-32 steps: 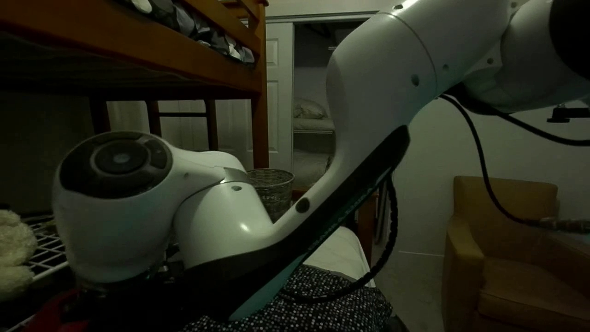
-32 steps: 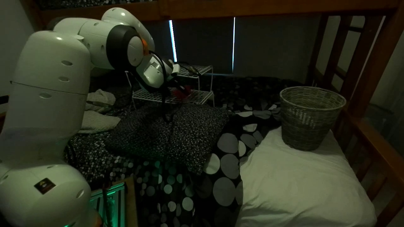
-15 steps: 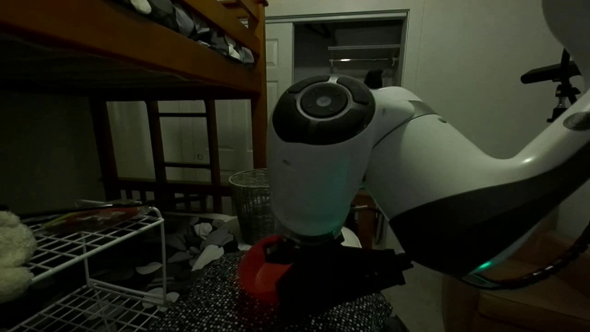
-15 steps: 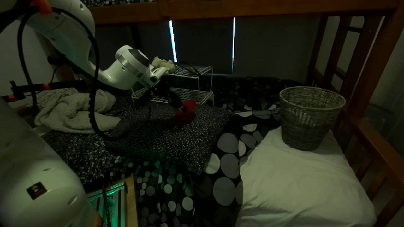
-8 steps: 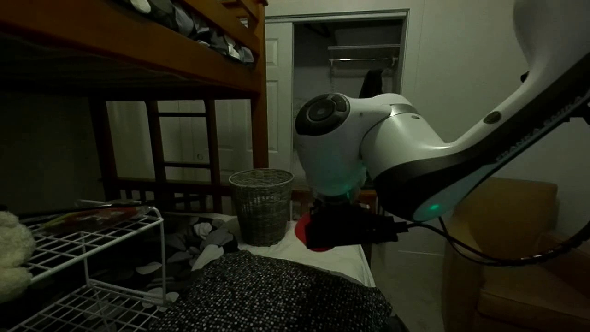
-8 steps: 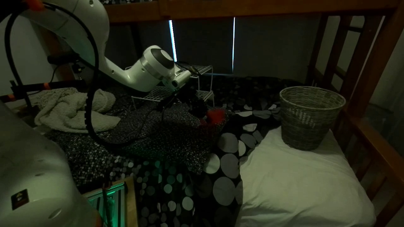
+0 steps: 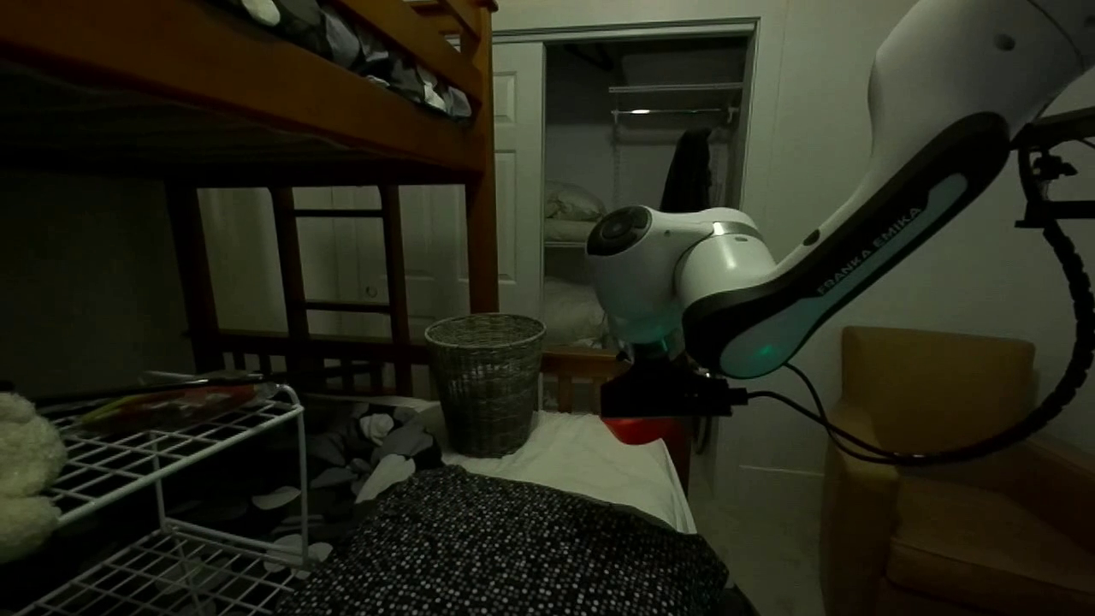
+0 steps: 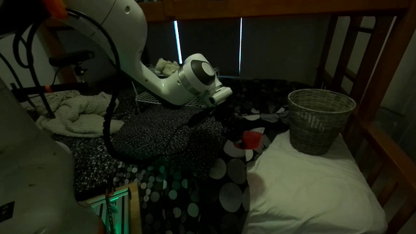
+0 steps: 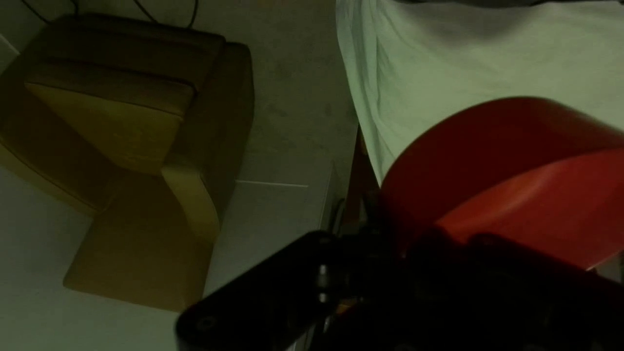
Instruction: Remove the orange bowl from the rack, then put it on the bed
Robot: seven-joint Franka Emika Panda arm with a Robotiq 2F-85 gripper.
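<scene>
In an exterior view the arm [image 7: 864,257] comes in from the right, forearm sloping down and left, hand [image 9: 404,241] low and clenched on the rim of the orange bowl [image 9: 492,161], which it holds over the bed [image 8: 230,195], well apart from the rack [image 7: 175,467]. Count: one bowl, one bed, one two-tier rack near left with one fluffy toy [image 7: 24,479] on top, one wastebasket [image 7: 486,393] farther off, one armchair [image 7: 937,376] at right.
</scene>
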